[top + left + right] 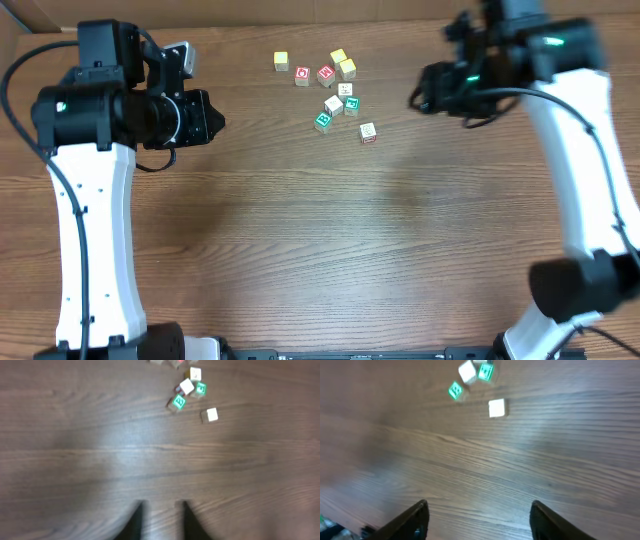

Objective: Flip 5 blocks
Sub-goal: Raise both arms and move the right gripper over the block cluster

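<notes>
The blocks lie in a loose cluster at the far middle of the table. A teal block and a white block are the nearest ones, with another teal block and two white blocks behind them. My left gripper hovers left of the cluster, its jaws a narrow gap apart with bare wood between them. To the right of the cluster my right gripper hangs wide open and empty. Both wrist views show the teal block and the white block far ahead of the fingers.
Plain yellow cubes and red-faced cubes sit at the back of the same cluster. A cardboard wall runs along the table's far edge.
</notes>
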### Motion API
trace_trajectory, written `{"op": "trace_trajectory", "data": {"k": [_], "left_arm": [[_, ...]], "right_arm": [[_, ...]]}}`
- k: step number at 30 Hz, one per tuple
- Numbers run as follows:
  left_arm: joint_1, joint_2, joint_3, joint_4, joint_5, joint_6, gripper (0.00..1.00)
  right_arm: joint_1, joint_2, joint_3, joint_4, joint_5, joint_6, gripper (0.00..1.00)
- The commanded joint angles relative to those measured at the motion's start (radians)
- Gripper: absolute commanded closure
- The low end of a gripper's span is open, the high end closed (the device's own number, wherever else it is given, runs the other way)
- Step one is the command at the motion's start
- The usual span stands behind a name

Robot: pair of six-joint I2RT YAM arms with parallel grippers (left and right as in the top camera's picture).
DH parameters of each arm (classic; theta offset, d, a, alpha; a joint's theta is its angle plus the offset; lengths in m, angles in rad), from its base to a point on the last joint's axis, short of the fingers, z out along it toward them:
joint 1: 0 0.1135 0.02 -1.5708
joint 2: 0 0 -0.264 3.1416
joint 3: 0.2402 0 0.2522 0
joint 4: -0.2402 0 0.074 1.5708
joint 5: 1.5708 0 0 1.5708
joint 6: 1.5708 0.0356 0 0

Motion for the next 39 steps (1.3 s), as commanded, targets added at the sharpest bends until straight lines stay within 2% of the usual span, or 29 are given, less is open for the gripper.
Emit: {"op": "trace_trajectory", "data": {"k": [1, 4, 13, 21, 24, 31, 38, 39], "left_arm": [[-0.006, 0.050, 0.021, -0.019, -0.008, 0.007, 0.27], [-0.006, 0.089, 0.021, -0.026, -0.051, 0.007, 0.00], [-0.006, 0.184, 0.021, -0.025, -0.069, 0.007, 0.00], [-0.006, 0.243, 0.021, -0.025, -0.070, 0.007, 0.00], [-0.006, 0.262, 0.021, -0.025, -0.069, 0.007, 0.00], [-0.006, 0.272, 0.021, -0.025, -0.070, 0.007, 0.00], [-0.006, 0.272, 0.021, -0.025, -0.070, 0.007, 0.00], [-0.006, 0.272, 0.021, -0.025, -0.070, 0.007, 0.00]], "right_arm": [[0.074, 0.080, 0.025, 0.026, 0.089, 0.004, 0.28], [0.116, 0.147, 0.025, 0.069, 0.111, 0.003, 0.21], [0.173, 0.330, 0.024, 0.227, 0.244, 0.000, 0.21], [0.173, 0.439, 0.024, 0.309, 0.251, 0.000, 0.23], [0.173, 0.475, 0.024, 0.336, 0.251, 0.000, 0.26], [0.178, 0.513, 0.023, 0.393, 0.251, 0.000, 0.42], [0.180, 0.515, -0.016, 0.457, 0.251, 0.001, 0.43], [0.182, 0.515, -0.026, 0.468, 0.251, 0.001, 0.50]]}}
